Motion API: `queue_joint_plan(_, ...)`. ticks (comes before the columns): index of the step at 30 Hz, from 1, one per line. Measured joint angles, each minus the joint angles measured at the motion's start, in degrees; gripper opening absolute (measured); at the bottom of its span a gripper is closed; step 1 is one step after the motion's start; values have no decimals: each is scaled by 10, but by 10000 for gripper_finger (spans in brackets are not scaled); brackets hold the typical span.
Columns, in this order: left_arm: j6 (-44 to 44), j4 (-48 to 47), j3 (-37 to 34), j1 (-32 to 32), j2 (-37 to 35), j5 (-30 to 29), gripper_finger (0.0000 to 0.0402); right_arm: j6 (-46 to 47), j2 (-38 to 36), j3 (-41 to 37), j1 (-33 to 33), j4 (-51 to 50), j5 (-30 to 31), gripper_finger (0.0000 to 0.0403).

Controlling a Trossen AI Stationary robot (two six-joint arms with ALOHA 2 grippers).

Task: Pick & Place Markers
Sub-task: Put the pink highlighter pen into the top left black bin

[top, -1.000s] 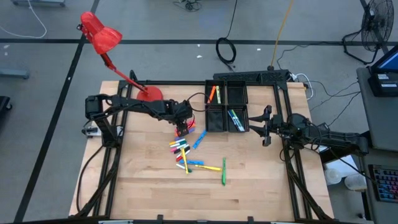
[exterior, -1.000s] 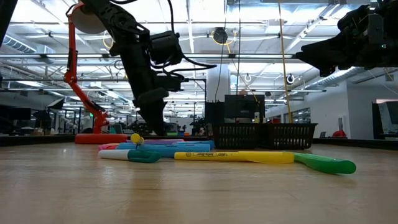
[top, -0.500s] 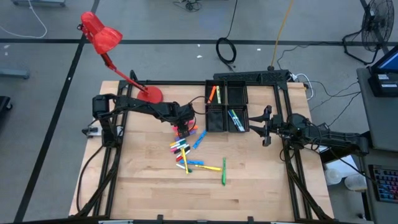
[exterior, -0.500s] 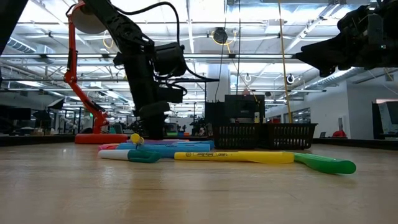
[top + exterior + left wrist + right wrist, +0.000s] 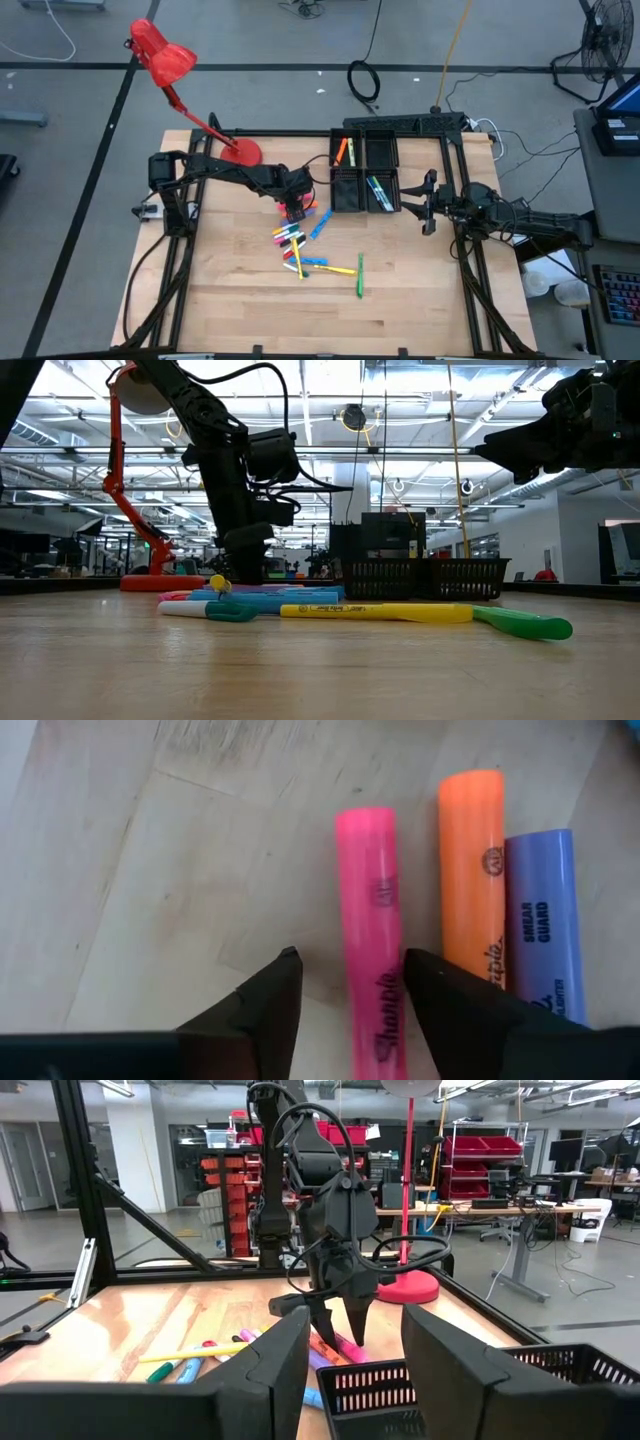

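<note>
While my left gripper is narrowing its fingers around the pink marker, with a gap still showing on each side, I am not yet clamping it. Compared with a second ago, I am sitting lower, just in front of the tray. The orange marker is lying just beside the pink one. My right gripper, unclenched, is waiting near the tray's right side.

Pale matt wooden table, smooth glossy plastic pink marker, matt black tool fingers
</note>
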Motion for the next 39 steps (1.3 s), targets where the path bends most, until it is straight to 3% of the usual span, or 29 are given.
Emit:
queue_joint_plan(3, -1, 0, 0, 0, 0, 2, 158, 0, 0, 0, 0, 0, 0, 146)
queue_joint_plan(9, -1, -2, 0, -1, 0, 14, 62, 0, 0, 0, 0, 0, 0, 146)
queue_joint_plan(19, 5, 5, -2, 0, -15, 16, 61, 0, 0, 0, 0, 0, 0, 146)
queue_joint_plan(29, 16, 30, -3, 6, -120, -18, 61, 0, 0, 0, 0, 0, 0, 146)
queue_joint_plan(39, 56, 145, -3, 7, -174, -14, 64, 0, 0, 0, 0, 0, 0, 146)
